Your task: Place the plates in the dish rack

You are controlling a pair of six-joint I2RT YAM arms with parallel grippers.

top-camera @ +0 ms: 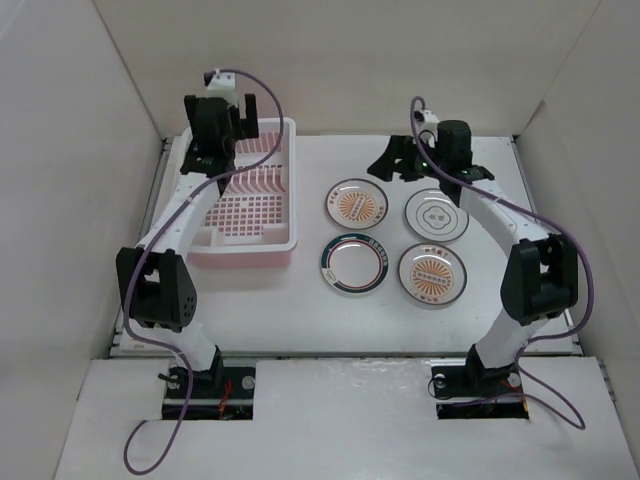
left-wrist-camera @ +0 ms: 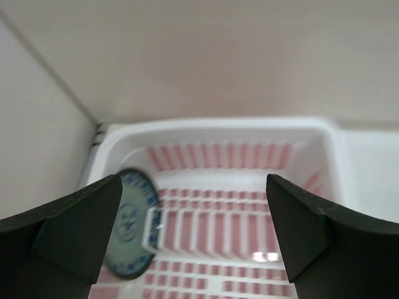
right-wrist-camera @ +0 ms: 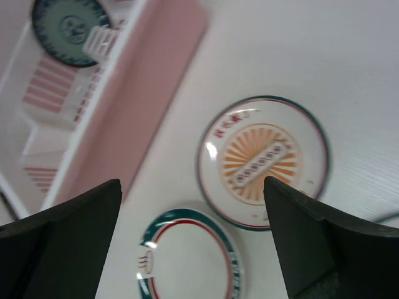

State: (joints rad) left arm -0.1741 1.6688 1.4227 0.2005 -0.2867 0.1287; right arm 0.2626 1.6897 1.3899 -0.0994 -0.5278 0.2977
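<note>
Where left gripper (left-wrist-camera: 193,205) hangs: over dish rack (left-wrist-camera: 218,124), jaws spread.
Teal plate (left-wrist-camera: 131,215): inside it, 9 o'clock side.
Right gripper (right-wrist-camera: 193,212): jaws spread.

The pink dish rack (top-camera: 245,255) holds one small dark teal plate (left-wrist-camera: 131,221), standing on its edge against the white ribs. Four plates lie flat to the right of the rack. The orange sun plate (top-camera: 357,204) and green-rimmed plate (top-camera: 354,263) are near it, and the grey-rimmed plate (top-camera: 436,215) and second orange sun plate (top-camera: 431,272) are farther off.
</note>
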